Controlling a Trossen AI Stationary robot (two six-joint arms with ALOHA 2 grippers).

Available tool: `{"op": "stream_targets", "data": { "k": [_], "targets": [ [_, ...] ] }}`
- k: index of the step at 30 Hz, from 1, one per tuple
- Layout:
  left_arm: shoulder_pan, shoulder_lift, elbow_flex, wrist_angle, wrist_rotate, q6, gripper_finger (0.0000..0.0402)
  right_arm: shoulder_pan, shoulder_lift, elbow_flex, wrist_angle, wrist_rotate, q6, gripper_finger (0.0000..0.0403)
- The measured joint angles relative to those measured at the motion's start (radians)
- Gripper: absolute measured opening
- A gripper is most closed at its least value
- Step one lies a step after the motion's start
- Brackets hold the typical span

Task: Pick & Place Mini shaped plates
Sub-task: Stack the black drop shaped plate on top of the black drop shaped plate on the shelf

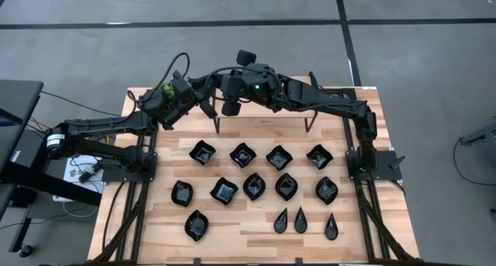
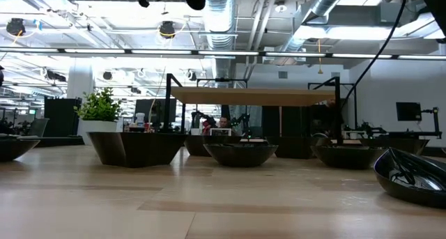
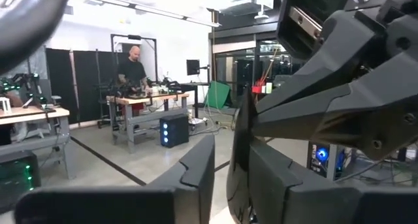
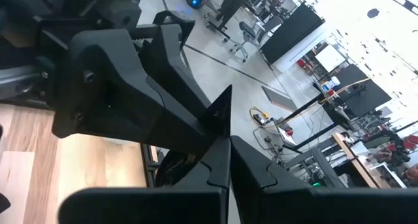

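Note:
Both arms are raised over the table's far side, and their grippers meet there. My right gripper is shut on one mini shaped plate, a thin glossy black dish seen edge-on. My left gripper faces it, open, with a finger on each side of that plate. One finger lies close against the plate and a gap shows at the other. Whether the left fingers touch it I cannot tell. In the high view the left gripper and the right gripper stand close together. Several more plates rest on the table in rows. My right gripper pinches the plate's thin edge between its two fingers. The plate's pointed end sticks out beyond the fingertips. The plate is lifted clear of the table and stands on edge. The fingers hide only part of the plate.
A small wooden shelf on black legs stands at the table's far middle, below the grippers. A green potted plant sits at the far left corner. Bare wood lies near the front edge between the plates.

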Motion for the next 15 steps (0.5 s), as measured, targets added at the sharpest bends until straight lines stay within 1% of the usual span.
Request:
{"op": "stream_targets", "data": {
  "k": [3, 6, 9, 11, 15],
  "targets": [
    [0.000, 0.000, 0.000, 0.001, 0.017, 0.000, 0.0044, 0.001, 0.000, 0.000, 0.000, -0.002, 0.002, 0.0000],
    [0.001, 0.000, 0.000, -0.007, 0.008, 0.001, 0.0013, 0.006, 0.014, 0.002, 0.007, 0.008, 0.002, 0.0000],
    [0.001, 0.000, 0.000, -0.014, 0.007, 0.001, 0.0009, 0.005, 0.015, 0.002, 0.000, -0.004, 0.001, 0.0004],
    [0.001, 0.000, 0.000, -0.012, 0.009, 0.000, 0.0009, 0.006, 0.015, 0.002, 0.000, -0.008, 0.001, 0.0014],
    [0.002, 0.000, 0.000, -0.009, 0.012, 0.000, 0.0007, 0.005, 0.015, 0.002, 0.003, -0.024, 0.001, 0.0060]
  ]
}}
